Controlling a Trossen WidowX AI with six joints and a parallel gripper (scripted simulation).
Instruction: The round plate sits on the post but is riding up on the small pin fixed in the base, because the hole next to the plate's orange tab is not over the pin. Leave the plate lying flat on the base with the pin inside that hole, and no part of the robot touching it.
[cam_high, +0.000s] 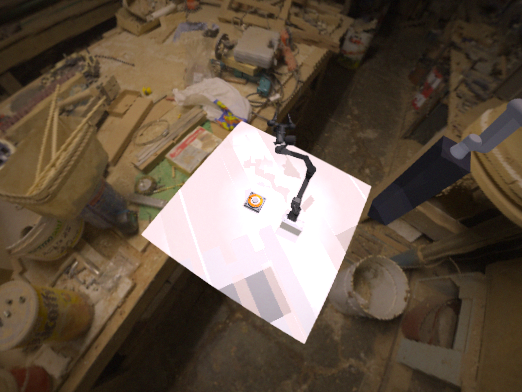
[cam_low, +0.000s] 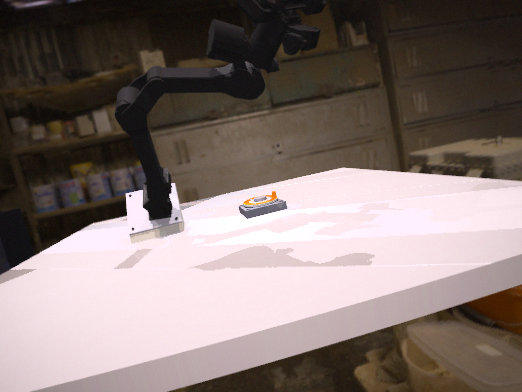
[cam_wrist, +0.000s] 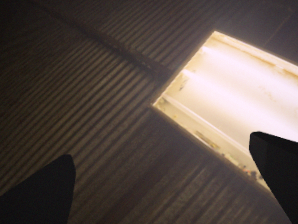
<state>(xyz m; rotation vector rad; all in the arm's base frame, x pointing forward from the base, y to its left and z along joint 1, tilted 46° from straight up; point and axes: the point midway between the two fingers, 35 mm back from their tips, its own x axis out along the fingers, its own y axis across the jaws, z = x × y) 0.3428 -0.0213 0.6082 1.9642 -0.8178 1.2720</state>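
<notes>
The round plate (cam_high: 249, 201) (cam_low: 248, 202) shows an orange ring around a pale centre and sits on top of the dark square base (cam_high: 258, 210) (cam_low: 264, 210). In the exterior view the plate looks slightly raised and tilted above the base. Its orange tab (cam_low: 274, 194) stands up at the right side of the plate in that view. The pin and the hole beside the tab are too small or hidden to make out. My gripper (cam_high: 280, 120) (cam_wrist: 163, 152) is open and empty, held high and well away from the plate, with nothing between its two dark fingers.
The arm's pale mounting block (cam_high: 291, 226) (cam_low: 155, 230) stands on the white table (cam_high: 210, 260) (cam_low: 300, 310) near the base. The wrist view looks up at a corrugated ceiling and a bright skylight (cam_wrist: 240, 85). Workshop clutter surrounds the table.
</notes>
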